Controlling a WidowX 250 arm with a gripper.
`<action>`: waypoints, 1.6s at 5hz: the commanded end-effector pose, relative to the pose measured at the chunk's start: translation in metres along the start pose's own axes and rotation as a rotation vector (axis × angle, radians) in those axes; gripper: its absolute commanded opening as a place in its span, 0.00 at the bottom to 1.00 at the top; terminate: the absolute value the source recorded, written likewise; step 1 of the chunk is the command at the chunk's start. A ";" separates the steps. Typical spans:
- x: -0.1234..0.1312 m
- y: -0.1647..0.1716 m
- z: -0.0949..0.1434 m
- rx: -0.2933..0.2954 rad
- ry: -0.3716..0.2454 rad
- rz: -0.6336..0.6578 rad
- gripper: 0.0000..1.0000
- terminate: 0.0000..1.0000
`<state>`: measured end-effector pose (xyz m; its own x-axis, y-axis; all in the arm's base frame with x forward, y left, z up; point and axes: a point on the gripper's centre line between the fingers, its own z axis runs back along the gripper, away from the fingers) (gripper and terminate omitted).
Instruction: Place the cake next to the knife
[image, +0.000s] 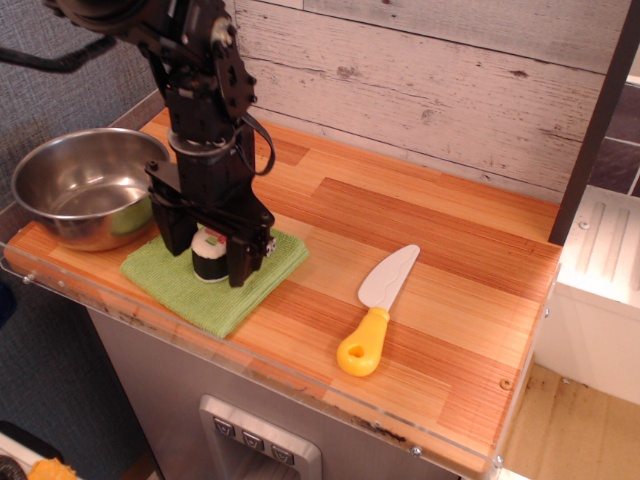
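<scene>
The cake (209, 257), a small black-sided roll with a white top and red and green marks, stands upright on a green cloth (185, 288) at the left of the wooden counter. My gripper (211, 256) has come straight down over it. Its two black fingers (246, 258) stand on either side of the cake, jaws still wide and not visibly pressing. The knife (383, 301), with a whitish blade and a yellow ring handle, lies on the bare wood to the right, well apart from the cake.
A steel bowl (70, 185) with the green cloth reflected on its outside stands at the far left, touching the cloth's corner. A plank wall runs behind the counter (450, 260). A dark post (595, 130) rises at the right. A clear plastic lip edges the front.
</scene>
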<state>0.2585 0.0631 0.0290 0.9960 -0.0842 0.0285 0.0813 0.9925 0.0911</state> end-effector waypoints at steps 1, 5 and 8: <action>0.006 0.005 0.016 0.010 -0.060 -0.008 0.00 0.00; 0.010 -0.114 0.068 -0.113 -0.149 -0.285 0.00 0.00; 0.019 -0.154 0.034 -0.088 -0.083 -0.376 0.00 0.00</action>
<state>0.2603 -0.0944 0.0376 0.8953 -0.4433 0.0446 0.4431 0.8964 0.0162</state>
